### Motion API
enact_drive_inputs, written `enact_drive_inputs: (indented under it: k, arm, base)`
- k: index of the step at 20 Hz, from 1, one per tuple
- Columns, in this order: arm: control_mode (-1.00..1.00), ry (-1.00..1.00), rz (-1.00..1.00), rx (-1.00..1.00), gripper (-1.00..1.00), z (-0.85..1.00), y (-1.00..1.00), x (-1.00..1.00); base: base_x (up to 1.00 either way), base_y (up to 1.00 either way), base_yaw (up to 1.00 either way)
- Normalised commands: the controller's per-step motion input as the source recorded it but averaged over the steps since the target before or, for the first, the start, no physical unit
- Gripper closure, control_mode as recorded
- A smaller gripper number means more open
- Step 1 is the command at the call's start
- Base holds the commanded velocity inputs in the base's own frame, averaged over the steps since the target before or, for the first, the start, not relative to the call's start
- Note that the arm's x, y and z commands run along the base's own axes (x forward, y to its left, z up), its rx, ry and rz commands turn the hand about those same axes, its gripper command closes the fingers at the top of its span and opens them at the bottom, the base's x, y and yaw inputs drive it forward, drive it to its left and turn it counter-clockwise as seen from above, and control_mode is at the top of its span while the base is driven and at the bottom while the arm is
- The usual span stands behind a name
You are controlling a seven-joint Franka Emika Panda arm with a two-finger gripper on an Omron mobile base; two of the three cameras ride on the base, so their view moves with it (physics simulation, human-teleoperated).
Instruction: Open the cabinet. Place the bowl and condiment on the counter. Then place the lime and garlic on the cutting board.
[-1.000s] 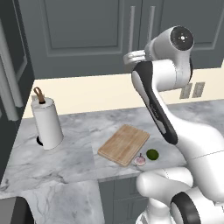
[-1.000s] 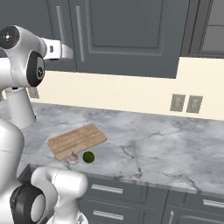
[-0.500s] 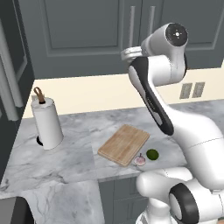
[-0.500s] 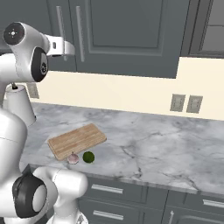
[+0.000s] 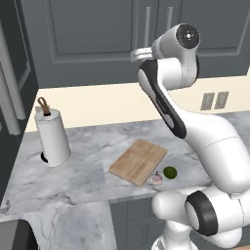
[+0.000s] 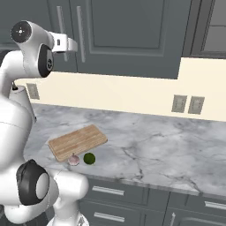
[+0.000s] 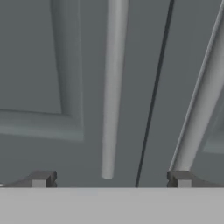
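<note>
The cabinet (image 5: 97, 39) (image 6: 128, 35) hangs above the counter (image 5: 83, 176) (image 6: 154, 150), both doors closed. My gripper (image 5: 139, 52) (image 6: 70, 44) (image 7: 110, 179) is open, held up close to the doors at the lower ends of the two silver handles. The left handle (image 7: 113, 87) lies between my fingertips (image 7: 41, 178) and the right handle (image 7: 201, 100) runs just above the other tip. The cutting board (image 5: 138, 161) (image 6: 77, 141) lies bare on the counter. The garlic (image 5: 156, 179) (image 6: 73, 160) and lime (image 5: 170, 172) (image 6: 89, 158) rest beside its near corner. Bowl and condiment are out of view.
A paper towel roll (image 5: 52, 137) stands at the counter's left end, next to a tall dark unit (image 5: 10, 88). Wall outlets (image 6: 186, 104) sit on the cream backsplash to the right. Grey drawers (image 6: 132, 198) run below the counter edge.
The hand has moved up and in toward the cabinet doors, now near the handles. Jaws stay open. Nothing on the counter has moved.
</note>
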Motion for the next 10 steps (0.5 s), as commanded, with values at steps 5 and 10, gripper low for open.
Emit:
enact_drive_inputs:
  k: [5,10]
  arm:
    - [-1.0,-0.01,0.01,0.01,-1.0,0.0,0.0,0.33]
    - [-1.0,0.0,0.0,0.0,-1.0,0.0,0.02,0.37]
  base:
    - [0.0,0.0,0.0]
    - [0.0,0.0,0.0]
